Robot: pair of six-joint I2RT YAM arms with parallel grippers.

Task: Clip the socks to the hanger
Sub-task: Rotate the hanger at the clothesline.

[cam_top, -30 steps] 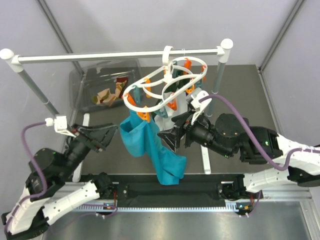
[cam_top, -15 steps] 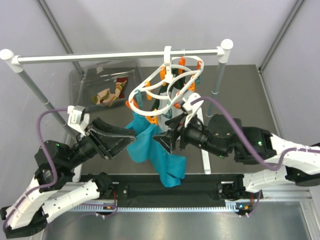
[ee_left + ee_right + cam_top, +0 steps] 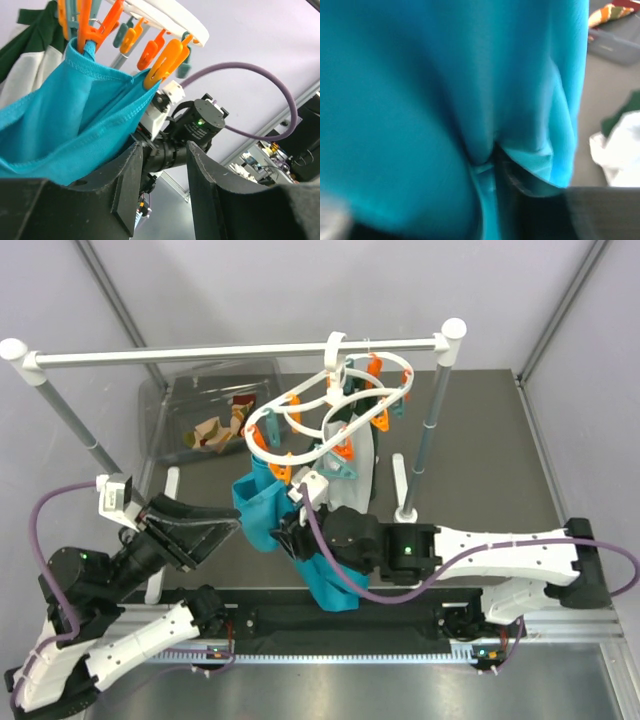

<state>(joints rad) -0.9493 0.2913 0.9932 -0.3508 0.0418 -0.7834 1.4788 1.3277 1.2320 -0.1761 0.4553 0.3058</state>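
Left pincer [image 3: 222, 533] sits low-left of the hanger [image 3: 318, 392], fingers apart with nothing between them, tips just beside the teal cloth [image 3: 262, 505]. Socks [image 3: 220, 428] are left of the hanger, lying in the clear bin [image 3: 160, 400], unclipped. Teal cloth hangs off the hanger's orange clips [image 3: 162, 62]. Right pincer [image 3: 290, 540] is below the hanger, buried in that cloth; can't tell if it's clamped.

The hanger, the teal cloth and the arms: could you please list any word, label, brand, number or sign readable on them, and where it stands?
No text can be read in any view.
Hanger: plain plastic, no lettering.
Teal cloth: no print or tag showing.
Right arm: a green light, no legible label.
Background clutter, left wrist view: too blurred to read.
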